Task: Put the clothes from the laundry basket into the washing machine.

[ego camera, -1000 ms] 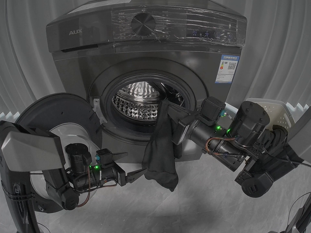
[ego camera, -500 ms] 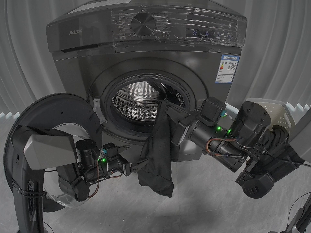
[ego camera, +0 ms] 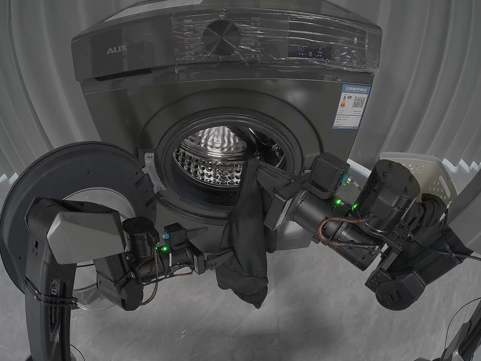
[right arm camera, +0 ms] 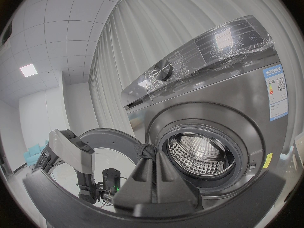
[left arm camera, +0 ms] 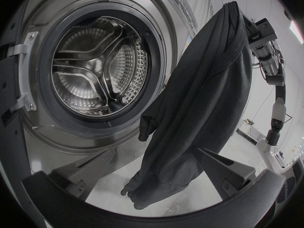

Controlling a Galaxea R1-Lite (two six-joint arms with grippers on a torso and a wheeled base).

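A dark garment point(ego camera: 246, 236) is being held pinched in the closed right pincer point(ego camera: 254, 165) before the washing machine's point(ego camera: 120, 106) open drum, its lower part being flanked by the wide-open left pincer point(ego camera: 216, 245).

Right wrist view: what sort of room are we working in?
Likely a lab or showroom, not a home: tiled office ceiling, full-height white curtains, film-wrapped washing machine.

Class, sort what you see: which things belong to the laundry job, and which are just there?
Job: garment, washer, drum, door, basket, right end effector, left end effector.
Just there: curtain, floor, sofa.
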